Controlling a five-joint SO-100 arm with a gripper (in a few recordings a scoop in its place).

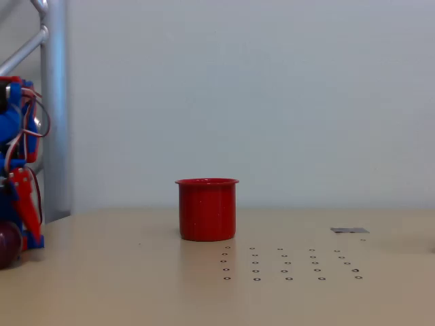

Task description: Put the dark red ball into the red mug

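The red mug (pixel 207 209) stands upright on the tan table, near the middle of the fixed view, its mouth open upward. At the far left edge, the dark red ball (pixel 7 246) is partly cut off by the frame and sits low at table level. My blue-and-red gripper (pixel 26 234) hangs down right beside the ball, with a red finger (pixel 22 197) touching or nearly touching its right side. The other finger is hidden, so I cannot tell whether the jaws hold the ball. The mug is well to the right of the gripper.
A metal post (pixel 54 109) rises behind the arm at the left. A grid of small holes (pixel 289 265) dots the table in front of and right of the mug. A small flat grey piece (pixel 349 231) lies at the right.
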